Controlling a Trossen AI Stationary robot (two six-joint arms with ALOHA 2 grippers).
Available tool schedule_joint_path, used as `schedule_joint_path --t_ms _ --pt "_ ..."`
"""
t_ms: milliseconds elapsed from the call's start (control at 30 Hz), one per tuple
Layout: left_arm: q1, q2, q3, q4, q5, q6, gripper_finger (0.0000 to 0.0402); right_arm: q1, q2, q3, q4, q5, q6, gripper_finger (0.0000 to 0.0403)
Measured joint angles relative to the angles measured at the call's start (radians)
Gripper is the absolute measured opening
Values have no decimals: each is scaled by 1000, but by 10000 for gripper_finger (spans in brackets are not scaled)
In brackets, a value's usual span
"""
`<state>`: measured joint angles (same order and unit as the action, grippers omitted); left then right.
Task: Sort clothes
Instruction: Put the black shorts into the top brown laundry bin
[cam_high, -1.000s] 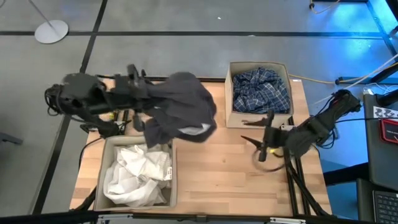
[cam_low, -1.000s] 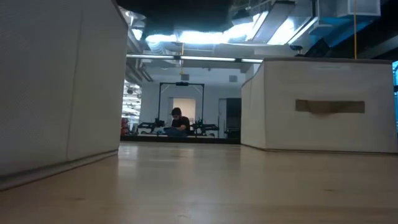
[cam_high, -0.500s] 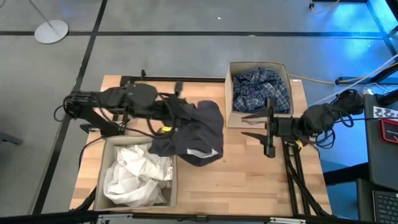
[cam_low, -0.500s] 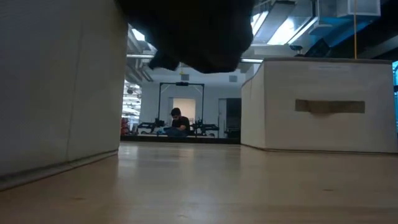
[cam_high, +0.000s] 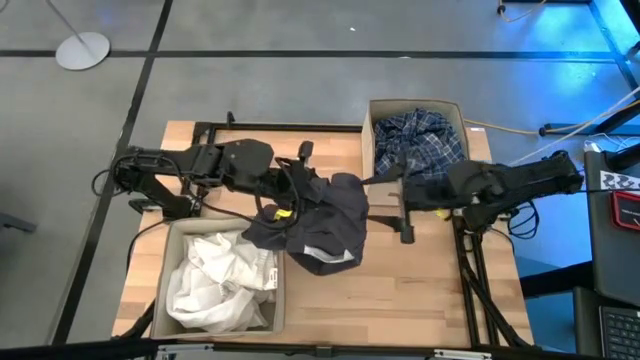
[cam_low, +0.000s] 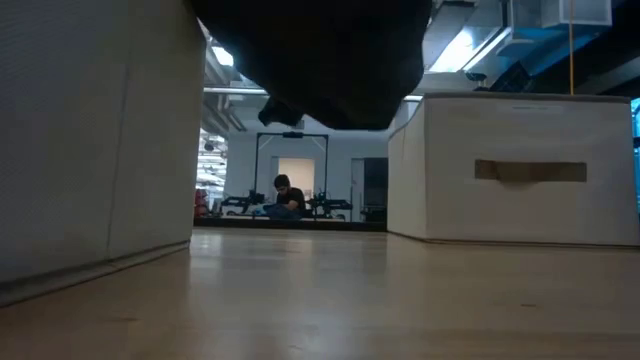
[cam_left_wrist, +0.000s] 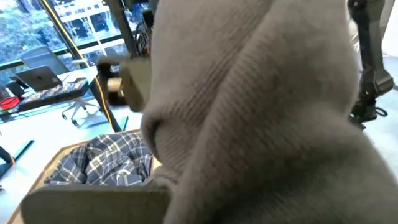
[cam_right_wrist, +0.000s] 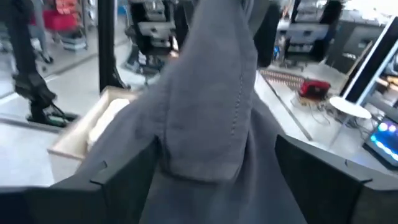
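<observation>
So I'm looking down at the table and the left gripper (cam_high: 300, 185) has a dark grey garment (cam_high: 325, 220) bunched up and hanging off it over the middle of the wooden table (cam_high: 400, 290). It's pinching the cloth near the top edge; the rest drapes down and away from it in soft lumpy folds, with a pale strip showing at the lower hem. In the left wrist view the fabric (cam_left_wrist: 267, 118) fills nearly everything, a fine ribbed knit, kinda fleecy.

The right gripper (cam_high: 402, 205) is reaching in from the other side, right at the edge of that same garment. Its fingers (cam_right_wrist: 124, 177) are spread wide with the grey cloth (cam_right_wrist: 211, 99) hanging between them, and I can see a stitched seam running down the fold.

Just behind the right gripper sits a beige fabric bin (cam_high: 372, 190), boxy, with the blue-white plaid shirt (cam_high: 420, 145) crumpled inside. Near the left arm is the other beige bin (cam_high: 278, 300), holding crinkly white clothes (cam_high: 220, 280).

From the low view the dark garment (cam_low: 320, 60) hangs clear of the tabletop. No readable labels or writing anywhere that I can make out.
</observation>
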<state>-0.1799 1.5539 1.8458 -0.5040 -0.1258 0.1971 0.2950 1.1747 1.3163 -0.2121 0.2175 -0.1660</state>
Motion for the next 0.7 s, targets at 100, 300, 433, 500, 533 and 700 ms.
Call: schedule_joint_path --t_ms 100,300,433,500,533,700 --pt "0 11 0 0 0 14 69 -18 44 0 -1 10 2 336" --pt "-1 12 0 12 3 24 69 -37 105 0 54 -86 4 337" --pt "-1 12 0 11 4 24 69 -39 134 0 99 -79 -40 337" --pt "-1 13 0 12 4 24 69 -51 143 0 114 -80 -53 331" --pt "-1 14 0 15 3 24 69 -57 147 0 118 -89 -53 325" --pt "0 16 0 17 -1 24 69 -88 172 0 144 -151 -51 247"
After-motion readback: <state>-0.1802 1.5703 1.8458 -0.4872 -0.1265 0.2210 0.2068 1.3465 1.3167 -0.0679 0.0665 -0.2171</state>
